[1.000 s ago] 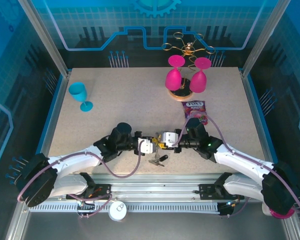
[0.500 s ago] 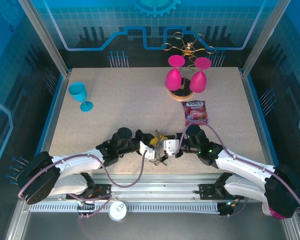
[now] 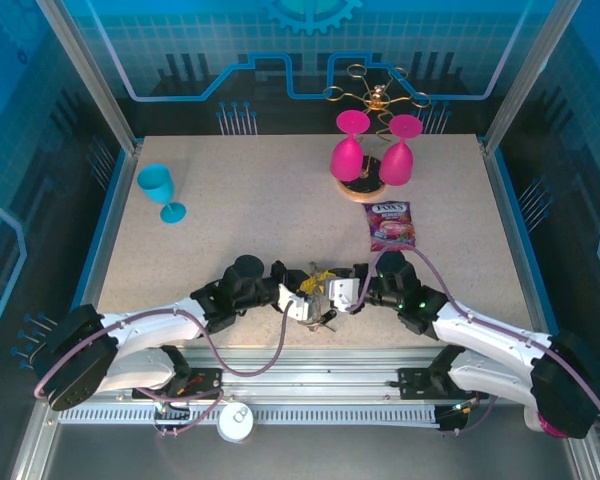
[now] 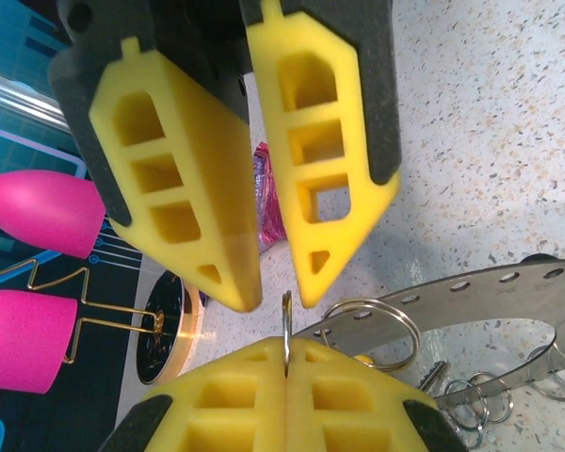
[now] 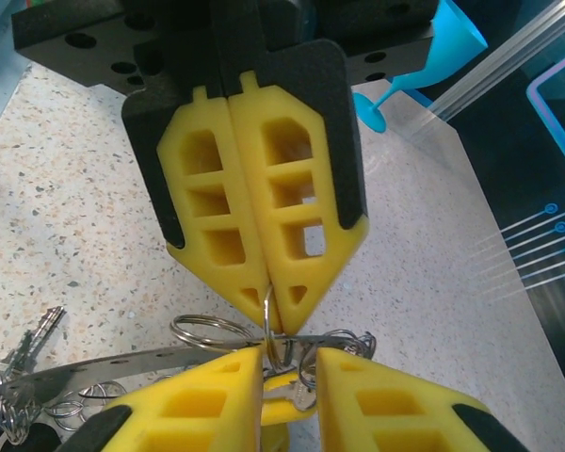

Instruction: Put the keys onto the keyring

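i find my left gripper (image 5: 271,299) clenched on a thin wire loop (image 4: 285,325) of the keyring (image 4: 494,281), which lies near the table's (image 3: 230,200) front edge. my right gripper (image 4: 281,294) is released, fingertips slightly apart, facing it. a key (image 5: 40,327) lies beside the ring.

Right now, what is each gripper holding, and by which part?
The left gripper pinches a small ring by its rim, at the tips of its jaws. The right gripper is open, holding nothing.
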